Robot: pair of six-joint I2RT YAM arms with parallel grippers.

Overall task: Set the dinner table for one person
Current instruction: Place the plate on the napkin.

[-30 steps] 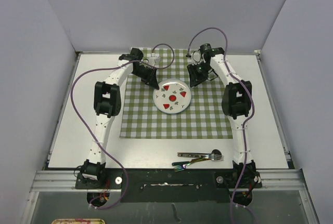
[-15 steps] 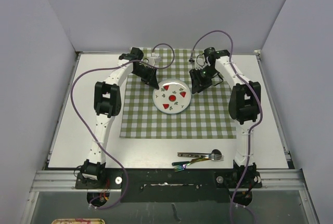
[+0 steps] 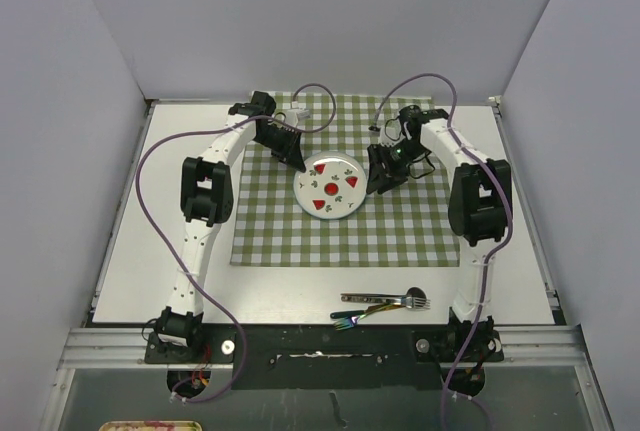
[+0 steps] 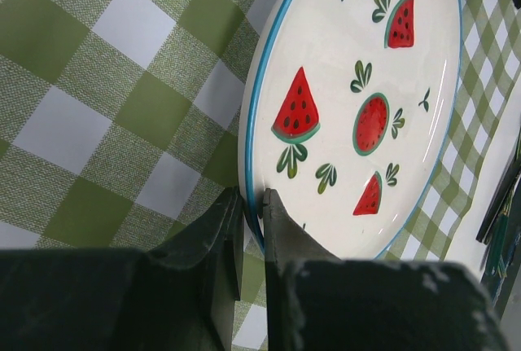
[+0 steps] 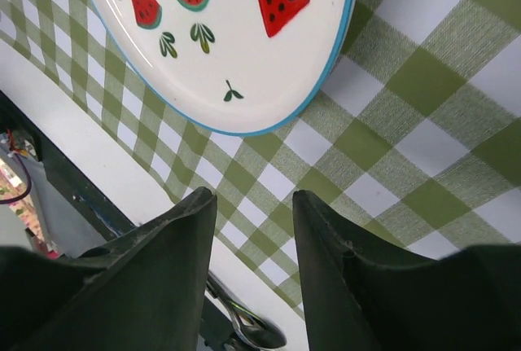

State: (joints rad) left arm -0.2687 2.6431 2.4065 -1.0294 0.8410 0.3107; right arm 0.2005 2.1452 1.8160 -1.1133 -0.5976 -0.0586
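Evidently we were at the plate-placing step. Our left gripper [image 4: 252, 204] was pinched nearly closed on the blue rim of the round white watermelon-patterned plate [image 4: 358, 66]. The plate sat on the green-and-white checked cloth [image 3: 300, 241], toward the far edge of the large white metal-railed dinner table [image 3: 150, 221] beneath both arms. Our right gripper [image 5: 254, 204] stood part-open and empty just beside the plate. Next, we judged, the left should keep its hold while the right closes on the plate's other side.

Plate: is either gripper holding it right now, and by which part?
The left gripper pinches the plate by its blue rim. The right gripper stands open just off the plate's edge, holding nothing.
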